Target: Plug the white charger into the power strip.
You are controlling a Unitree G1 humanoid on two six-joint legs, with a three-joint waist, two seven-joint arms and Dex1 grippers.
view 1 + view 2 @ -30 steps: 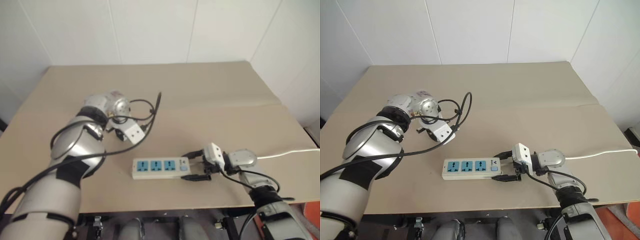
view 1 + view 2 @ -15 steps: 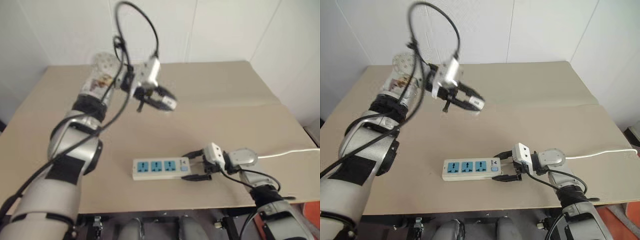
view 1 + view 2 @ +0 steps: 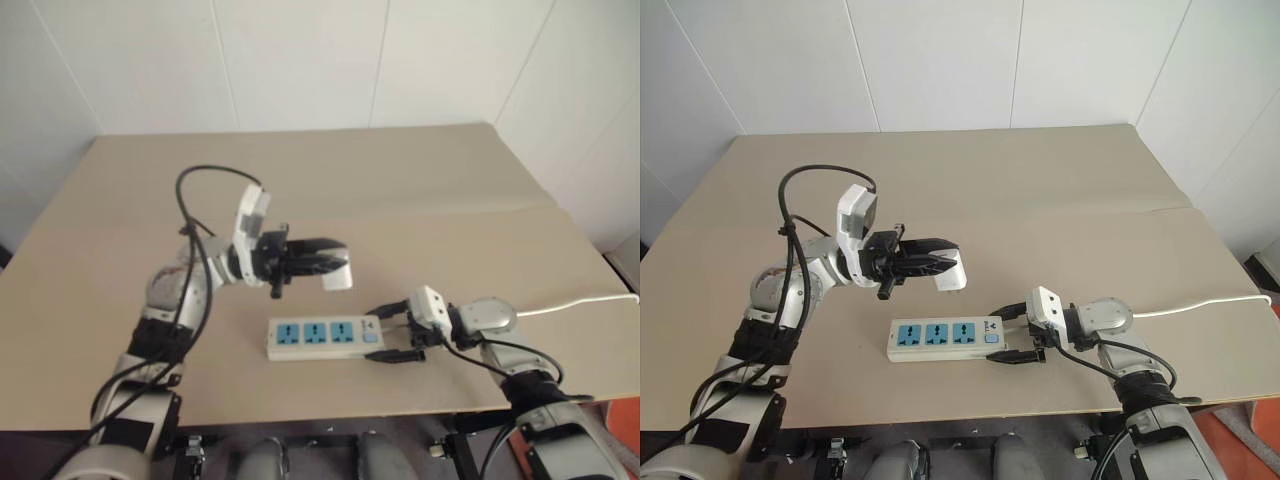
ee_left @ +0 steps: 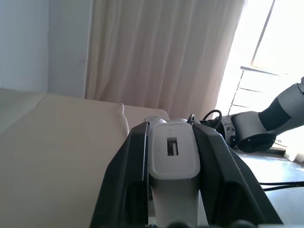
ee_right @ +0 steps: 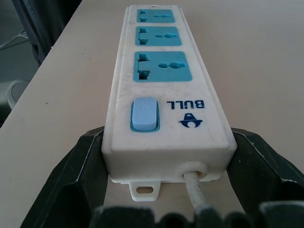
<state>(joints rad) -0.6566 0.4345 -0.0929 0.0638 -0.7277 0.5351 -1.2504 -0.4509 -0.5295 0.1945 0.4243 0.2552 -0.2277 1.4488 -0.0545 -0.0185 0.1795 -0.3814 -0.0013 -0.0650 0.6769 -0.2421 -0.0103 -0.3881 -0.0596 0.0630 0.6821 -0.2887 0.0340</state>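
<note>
The white charger hangs in the air, with my left gripper shut on it and pointing level towards the right. It is above and just behind the power strip, which lies on the tan table with its three blue outlets facing up. In the left wrist view the charger sits clamped between both black fingers. My right gripper is shut on the strip's switch end; its fingers press both sides of the strip beside the blue switch.
The strip's white cable runs right and off the table's edge. A seam crosses the tabletop behind the strip. White walls rise behind the table, and its front edge lies close below the strip.
My left arm lifted the charger from low at the left, swung it high, then brought it down and rolled level beside the strip. The right gripper and strip stayed still.
</note>
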